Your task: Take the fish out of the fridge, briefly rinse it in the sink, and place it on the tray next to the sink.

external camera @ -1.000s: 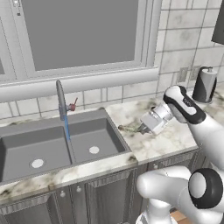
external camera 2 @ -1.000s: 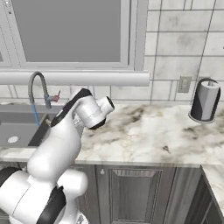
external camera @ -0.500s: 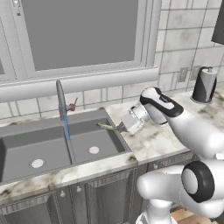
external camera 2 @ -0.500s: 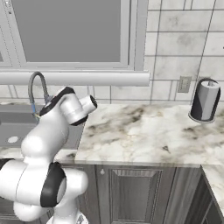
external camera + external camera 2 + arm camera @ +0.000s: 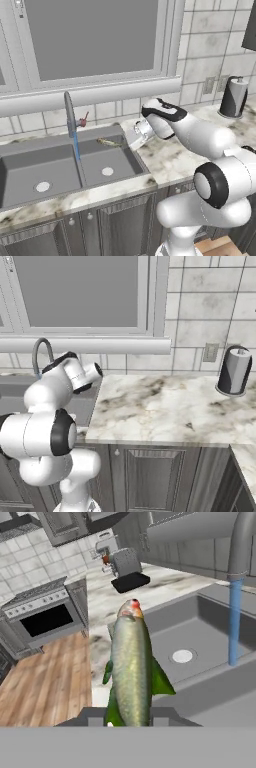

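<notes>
My gripper (image 5: 125, 143) is shut on the tail end of the fish (image 5: 109, 143), a slender silvery-green fish that sticks out level over the back of the sink's (image 5: 25, 172) right basin. A blue stream of water falls from the faucet (image 5: 69, 111) just left of the fish, without touching it. In the hand view the fish (image 5: 131, 667) points away from my gripper (image 5: 129, 718), with the basin (image 5: 210, 607) and its drain below. The black tray (image 5: 131, 582) lies on the counter beyond the sink.
A silver toaster (image 5: 125, 561) stands right behind the tray, and a stove (image 5: 47, 612) stands further along. A paper towel roll on a dark holder (image 5: 233, 97) stands at the back right of the marble counter (image 5: 165, 406). A window ledge runs above the faucet.
The arm has swung left, carrying the fish from above the counter's edge out over the right basin, closer to the running water.
</notes>
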